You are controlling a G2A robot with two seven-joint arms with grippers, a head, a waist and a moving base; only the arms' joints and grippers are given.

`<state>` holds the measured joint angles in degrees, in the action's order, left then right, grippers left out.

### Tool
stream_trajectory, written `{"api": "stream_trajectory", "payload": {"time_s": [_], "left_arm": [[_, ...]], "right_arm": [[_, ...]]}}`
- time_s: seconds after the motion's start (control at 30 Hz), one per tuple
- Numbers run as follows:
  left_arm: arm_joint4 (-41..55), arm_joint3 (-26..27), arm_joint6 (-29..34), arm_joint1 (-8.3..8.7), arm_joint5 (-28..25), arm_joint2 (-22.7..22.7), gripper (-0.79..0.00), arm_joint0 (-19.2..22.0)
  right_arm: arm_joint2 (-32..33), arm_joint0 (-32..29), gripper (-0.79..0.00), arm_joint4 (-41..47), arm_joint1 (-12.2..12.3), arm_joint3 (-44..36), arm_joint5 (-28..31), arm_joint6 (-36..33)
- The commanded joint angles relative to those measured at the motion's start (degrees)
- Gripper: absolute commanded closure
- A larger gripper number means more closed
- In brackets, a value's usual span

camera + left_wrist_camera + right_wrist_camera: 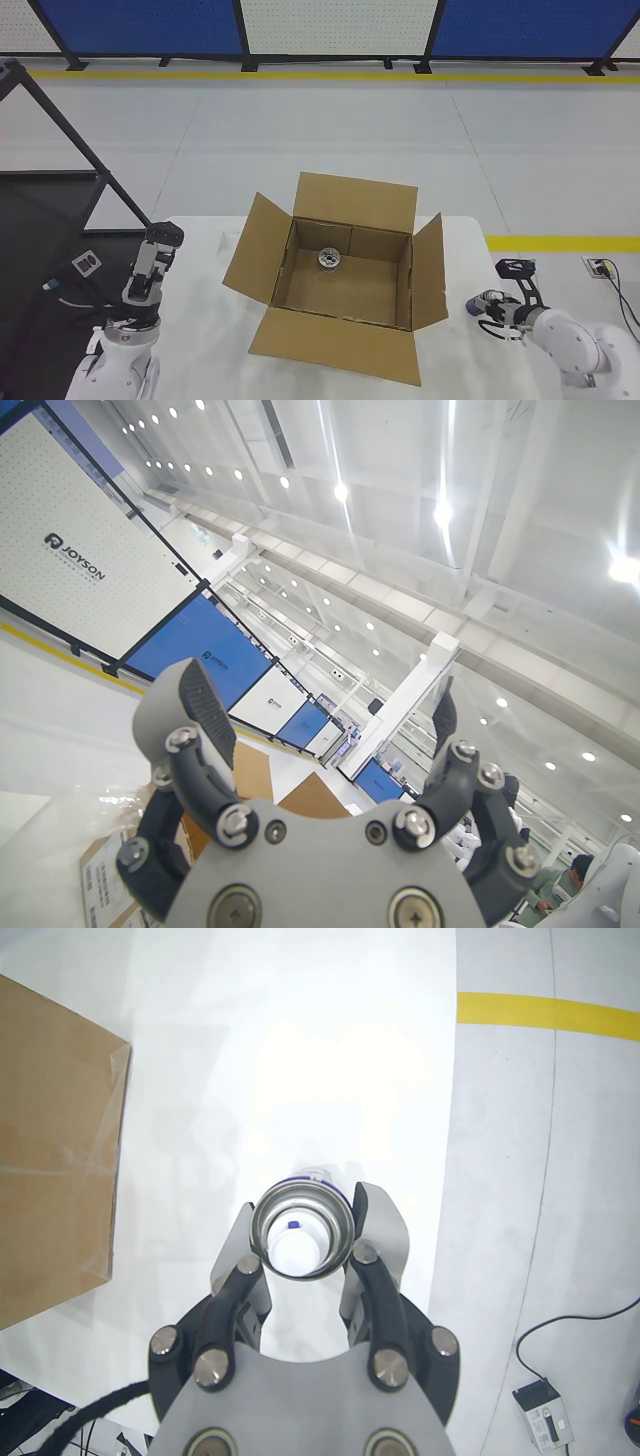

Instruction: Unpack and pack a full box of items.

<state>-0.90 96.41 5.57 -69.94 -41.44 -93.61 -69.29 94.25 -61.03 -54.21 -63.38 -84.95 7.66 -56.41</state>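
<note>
The spray can (300, 1240) I am handling is tipped far to one side over the worktop (300, 1078) at the lower right of the top view. I cannot tell whether its base rests there or is just lifted. It is apart from the open cardboard box (355, 200) that takes up the middle of that frame. My right claw (305, 1225) is closed around the can's upper body, one finger on each side just under the metal rim, with the white nozzle showing inside the rim. I judge the can stiff and fairly light, but its round wall looks smooth and could slip or twist under an off-centre squeeze. I would therefore hold it square across the body below the rim. The box holds one more round metal item (328, 259) near its back wall, probably a second can seen from above, and I would take it from straight overhead the same way. The cardboard flaps splay outward and will bend if brushed. My left claw (322, 700) sits at the lower left of the top view, pointed up toward the ceiling, fingers spread wide with nothing between them.
</note>
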Motion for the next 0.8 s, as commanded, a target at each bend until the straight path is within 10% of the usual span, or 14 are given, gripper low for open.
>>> {"api": "stream_trajectory", "payload": {"time_s": [0.0,0.27,0.43,0.77], "left_arm": [[-0.08,0.00,-0.06,-0.01,0.01,0.04,-0.785,0.02],[-0.19,-0.04,-0.17,-0.06,0.07,0.14,-0.785,0.11],[-0.16,-0.04,-0.22,-0.07,0.19,0.06,-0.785,0.16],[-0.11,-0.15,-0.13,-0.06,0.03,-0.18,-0.785,0.21]], "right_arm": [[-0.38,0.13,-0.083,-0.28,0.10,0.28,0.46,-0.17],[-0.63,0.42,-0.376,0.91,0.48,1.33,1.32,0.29],[-0.90,0.33,-0.751,1.75,0.67,0.84,1.75,0.74],[3.61,-4.41,-0.785,5.55,1.32,-7.22,2.83,7.32]]}}
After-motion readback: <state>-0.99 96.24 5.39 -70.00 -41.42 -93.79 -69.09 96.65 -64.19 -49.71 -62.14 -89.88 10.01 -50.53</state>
